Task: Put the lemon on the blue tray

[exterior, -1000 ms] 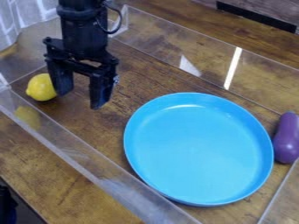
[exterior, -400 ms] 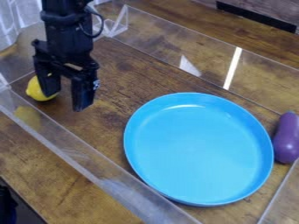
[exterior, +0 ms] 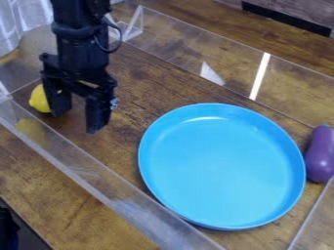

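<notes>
The black fingers (exterior: 78,109) hang spread wide and empty, pointing down just right of the lemon (exterior: 41,99) on the wooden worktop (exterior: 196,68); the blue tray (exterior: 222,162) lies well right, a purple object (exterior: 321,152) beyond it

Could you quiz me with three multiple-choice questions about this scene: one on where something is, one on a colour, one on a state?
1. Where is the lemon?
A. On the blue tray
B. At the left edge of the picture, partly behind the gripper
C. Beside the purple vegetable

2. What colour is the object at the right edge?
A. Dark purple
B. Green
C. Orange

3. How does the gripper stand?
A. Shut on the lemon
B. Open, holding nothing
C. Out of view

Answers: 1 B, the yellow fruit peeks out to the left of the black fingers, far from the blue tray. 2 A, the purple vegetable lies past the tray's right rim. 3 B, the fingers stand apart, pointing down, with nothing between them.
</notes>
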{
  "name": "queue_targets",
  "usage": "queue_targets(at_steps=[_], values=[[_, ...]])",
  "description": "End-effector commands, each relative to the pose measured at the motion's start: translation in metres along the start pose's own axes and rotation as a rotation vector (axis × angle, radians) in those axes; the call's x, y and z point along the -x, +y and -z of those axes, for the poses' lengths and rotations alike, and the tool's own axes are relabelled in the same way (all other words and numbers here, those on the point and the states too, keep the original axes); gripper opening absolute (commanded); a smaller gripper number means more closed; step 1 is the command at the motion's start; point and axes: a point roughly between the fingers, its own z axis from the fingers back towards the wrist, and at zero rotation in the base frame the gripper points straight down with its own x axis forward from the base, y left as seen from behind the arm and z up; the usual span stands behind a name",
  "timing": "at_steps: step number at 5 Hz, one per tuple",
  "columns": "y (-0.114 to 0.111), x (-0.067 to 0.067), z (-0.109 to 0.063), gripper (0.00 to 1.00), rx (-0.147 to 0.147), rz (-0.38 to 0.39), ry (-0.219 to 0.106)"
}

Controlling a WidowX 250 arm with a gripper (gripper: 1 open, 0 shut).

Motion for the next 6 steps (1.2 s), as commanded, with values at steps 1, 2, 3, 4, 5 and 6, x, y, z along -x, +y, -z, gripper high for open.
queue_targets(at_steps=[1, 2, 3, 4, 5, 6], values=[[0.016, -0.004, -0.011, 1.00, -0.018, -0.047, -0.058], [0.012, -0.009, -0.012, 1.00, -0.023, -0.086, -0.070], [0.007, -0.015, -0.011, 1.00, -0.024, -0.112, -0.073], [0.002, -0.020, -0.010, 1.00, -0.023, -0.137, -0.078], [0.006, -0.015, -0.005, 1.00, -0.023, -0.100, -0.076], [0.010, -0.011, 0.001, 1.00, -0.025, -0.064, -0.073]])
